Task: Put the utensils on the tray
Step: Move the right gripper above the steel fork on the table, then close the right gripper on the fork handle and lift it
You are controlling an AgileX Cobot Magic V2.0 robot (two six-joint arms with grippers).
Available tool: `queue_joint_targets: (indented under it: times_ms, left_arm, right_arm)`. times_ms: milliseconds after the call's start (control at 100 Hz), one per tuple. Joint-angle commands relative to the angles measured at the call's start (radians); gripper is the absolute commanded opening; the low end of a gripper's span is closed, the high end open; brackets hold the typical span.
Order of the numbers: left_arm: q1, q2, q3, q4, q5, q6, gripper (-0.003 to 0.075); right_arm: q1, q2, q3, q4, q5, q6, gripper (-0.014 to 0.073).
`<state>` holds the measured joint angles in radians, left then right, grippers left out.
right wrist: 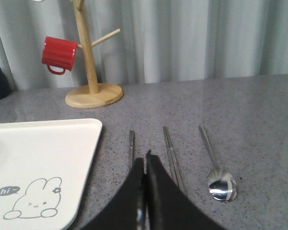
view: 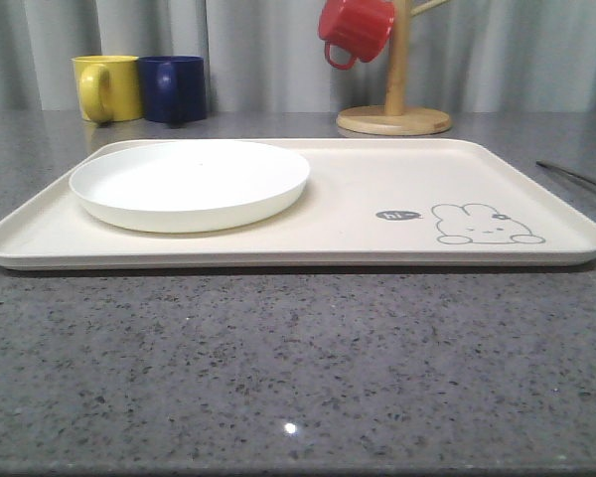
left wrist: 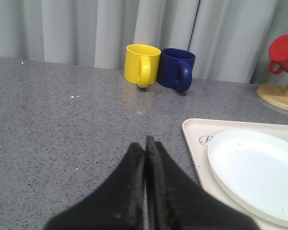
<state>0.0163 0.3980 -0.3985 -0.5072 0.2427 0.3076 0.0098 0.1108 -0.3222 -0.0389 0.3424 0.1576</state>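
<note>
The cream tray [view: 358, 199] with a grey rabbit drawing lies mid-table; its corner also shows in the right wrist view [right wrist: 43, 143]. The utensils lie on the grey counter to the tray's right. They are a slim fork handle [right wrist: 131, 141] with its other end hidden behind my fingers, a pair of chopsticks [right wrist: 171, 151] and a spoon [right wrist: 220, 182]. Thin dark ends of them show at the front view's right edge [view: 576, 177]. My right gripper [right wrist: 145, 159] is shut and empty, well above the counter between fork and chopsticks. My left gripper [left wrist: 145, 143] is shut and empty, left of the tray's corner [left wrist: 194, 136].
A round white plate [view: 191, 182] sits on the tray's left half. A yellow mug [view: 107, 87] and a blue mug [view: 172, 88] stand at the back left. A wooden mug tree [view: 394, 109] holding a red mug [view: 355, 30] stands behind the tray.
</note>
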Motion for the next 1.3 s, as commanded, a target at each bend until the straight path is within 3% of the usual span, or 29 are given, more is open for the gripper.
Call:
queue_joint_targets:
  times_ms: [0, 220, 420, 600, 700, 820, 920, 1130, 1290]
  left_arm:
    - [-0.001, 0.005, -0.027, -0.018, -0.080, 0.002, -0.0019]
    - [-0.001, 0.005, -0.027, -0.018, -0.080, 0.002, -0.0019]
    - [-0.001, 0.005, -0.027, -0.018, -0.080, 0.002, -0.0019]
    - [-0.001, 0.005, -0.027, -0.018, -0.080, 0.002, -0.0019]
    - [-0.001, 0.005, -0.027, -0.018, -0.080, 0.002, -0.0019]
    - [-0.001, 0.005, -0.027, -0.018, -0.080, 0.002, -0.0019]
    - [-0.001, 0.005, -0.027, -0.018, -0.080, 0.002, -0.0019]
    - [-0.001, 0.005, -0.027, -0.018, -0.080, 0.002, -0.0019]
    - [-0.001, 0.005, -0.027, -0.018, -0.080, 0.002, -0.0019]
  right_arm:
    - [-0.004, 0.119, -0.152, -0.023, 0.083, -0.005, -0.0069]
    - [-0.004, 0.421, -0.432, -0.059, 0.385, -0.005, -0.0069]
    - [-0.004, 0.635, -0.568, -0.059, 0.456, -0.005, -0.0069]
    - [-0.004, 0.742, -0.588, -0.058, 0.467, -0.005, -0.0062]
    - [-0.004, 0.770, -0.588, -0.058, 0.497, -0.005, 0.0016]
    - [-0.004, 0.784, -0.588, -0.058, 0.528, -0.005, 0.0237]
    - [-0.004, 0.784, -0.588, -0.053, 0.540, -0.005, 0.0363]
    - [-0.002, 0.804, -0.605, 0.014, 0.547, -0.028, 0.0382]
    - [0.010, 0.922, -0.703, 0.077, 0.546, -0.098, 0.0382]
